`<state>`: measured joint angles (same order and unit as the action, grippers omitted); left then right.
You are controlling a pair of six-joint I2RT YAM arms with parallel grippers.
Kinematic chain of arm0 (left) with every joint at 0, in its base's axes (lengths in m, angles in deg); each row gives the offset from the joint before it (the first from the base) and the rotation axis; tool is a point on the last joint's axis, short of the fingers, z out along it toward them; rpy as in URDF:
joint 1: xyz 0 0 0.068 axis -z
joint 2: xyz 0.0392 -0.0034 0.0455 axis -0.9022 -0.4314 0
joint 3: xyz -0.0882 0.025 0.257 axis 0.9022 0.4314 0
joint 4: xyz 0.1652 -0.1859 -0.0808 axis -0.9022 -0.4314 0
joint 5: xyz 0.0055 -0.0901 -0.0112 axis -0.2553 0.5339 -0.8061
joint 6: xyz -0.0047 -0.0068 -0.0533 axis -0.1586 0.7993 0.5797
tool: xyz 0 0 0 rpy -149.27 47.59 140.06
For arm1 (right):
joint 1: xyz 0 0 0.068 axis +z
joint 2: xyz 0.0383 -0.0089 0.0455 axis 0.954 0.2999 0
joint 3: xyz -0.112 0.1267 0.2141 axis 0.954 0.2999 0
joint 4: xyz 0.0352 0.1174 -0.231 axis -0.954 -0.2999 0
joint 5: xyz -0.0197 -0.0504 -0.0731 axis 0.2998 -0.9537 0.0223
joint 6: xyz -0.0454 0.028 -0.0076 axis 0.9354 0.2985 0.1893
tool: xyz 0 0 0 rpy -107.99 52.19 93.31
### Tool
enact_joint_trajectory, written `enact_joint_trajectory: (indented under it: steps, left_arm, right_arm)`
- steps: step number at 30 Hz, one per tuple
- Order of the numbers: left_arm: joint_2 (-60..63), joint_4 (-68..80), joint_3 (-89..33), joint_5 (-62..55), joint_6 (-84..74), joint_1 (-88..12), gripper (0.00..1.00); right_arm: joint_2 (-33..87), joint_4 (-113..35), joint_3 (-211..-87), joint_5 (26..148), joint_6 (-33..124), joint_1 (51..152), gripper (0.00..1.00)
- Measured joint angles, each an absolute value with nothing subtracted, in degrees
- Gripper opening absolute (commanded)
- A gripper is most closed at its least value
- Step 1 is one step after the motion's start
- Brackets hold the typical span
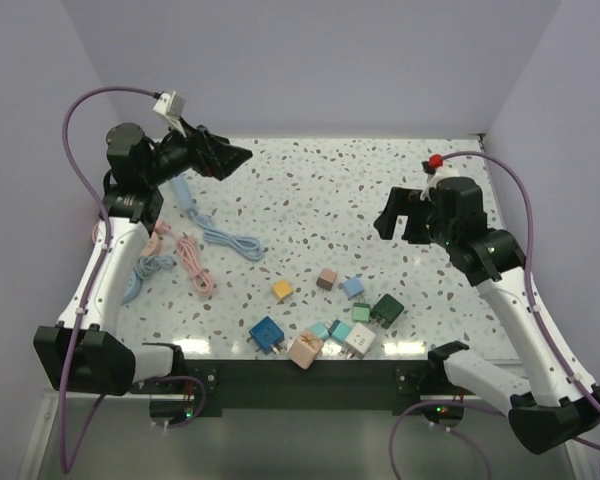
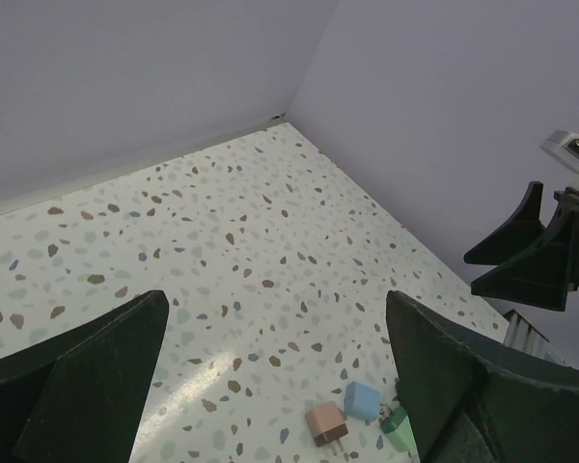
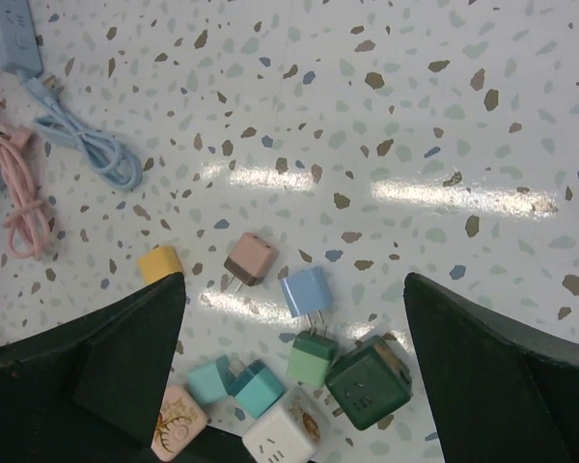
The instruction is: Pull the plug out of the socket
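Speckled terrazzo tabletop (image 1: 320,190), enclosed by lavender walls, carries a cluster of small adapters at its near edge. Landmark: the dark green socket cube (image 1: 387,308), sitting at the right end of this cluster. A light green plug (image 3: 312,357) lies against the cube's left face; whether its pins are seated cannot be determined. A pale blue plug (image 1: 352,287) lies just beyond the cube, with a brown plug (image 1: 326,279) and a yellow plug (image 1: 282,289) farther left. A white cube (image 1: 360,340) lies just nearer than the landmark. Coiled blue cable (image 1: 230,240) and pink cable (image 1: 192,262) lie well to the left. Right gripper (image 1: 400,220) hangs above and beyond the cube, fingers spread wide, empty. Left gripper (image 1: 238,155) is raised far to the left, fingers likewise apart, holding nothing.
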<state>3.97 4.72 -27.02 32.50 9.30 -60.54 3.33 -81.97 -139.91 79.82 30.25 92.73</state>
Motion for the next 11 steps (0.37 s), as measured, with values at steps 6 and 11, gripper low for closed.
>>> enact_joint_trajectory:
  steps: [6, 11]
  left_arm:
    - [2.4, 11.1, -26.2, 35.7, 14.6, -60.5, 1.00]
    - [2.3, 14.4, -25.3, 37.3, 17.9, -60.4, 1.00]
  right_arm:
    - [-1.0, -82.4, -141.8, 77.7, 30.3, 92.7, 0.99]
    - [-2.5, -83.3, -144.5, 74.5, 29.8, 92.8, 0.99]
